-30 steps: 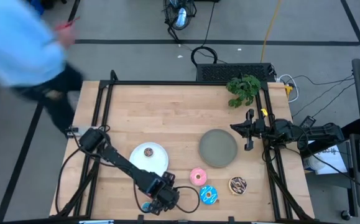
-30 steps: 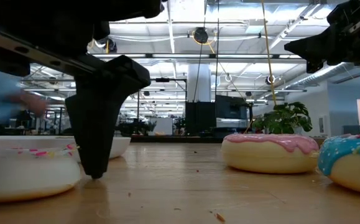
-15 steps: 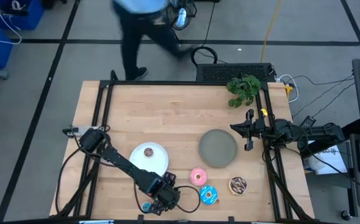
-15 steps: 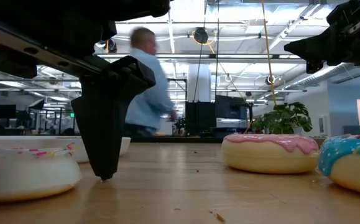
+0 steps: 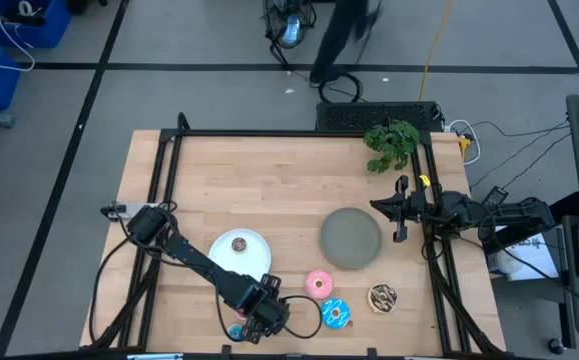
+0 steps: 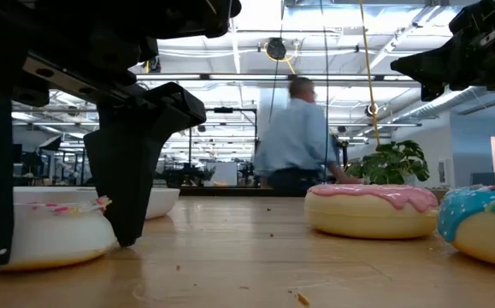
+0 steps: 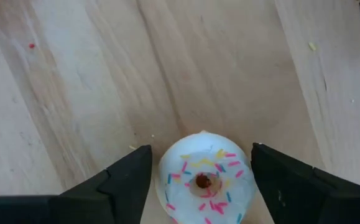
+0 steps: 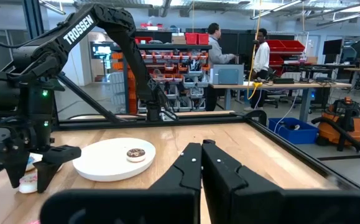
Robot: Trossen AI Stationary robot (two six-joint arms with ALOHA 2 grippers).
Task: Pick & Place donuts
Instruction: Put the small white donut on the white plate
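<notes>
My left gripper (image 5: 239, 329) is low at the table's near edge, open, with one finger on either side of a tiny white sprinkled donut (image 7: 206, 177) that lies flat on the wood (image 6: 55, 231). I see no clear touch. A tiny brown donut (image 5: 238, 244) lies on the white plate (image 5: 254, 262). The pink donut (image 5: 318, 284), the blue sprinkled donut (image 5: 336, 313) and the brown drizzled donut (image 5: 382, 297) lie on the table to the right. My right gripper (image 8: 201, 147) waits shut by the right edge (image 5: 375, 204), above the table. A tiny blue donut lies on the table beside my left gripper.
An empty grey plate (image 5: 350, 238) sits right of centre. A green plant (image 5: 391, 142) stands at the far right corner. Black frame rails (image 5: 159, 170) run along the table's sides. A person (image 6: 297, 137) walks beyond the far edge. Bare wood covers the far half.
In the low view my left gripper's fingers have drawn closer together around the tiny white donut, and a second finger now shows at its other side. The donut has stayed on the wood. A person has walked from left to right behind the table.
</notes>
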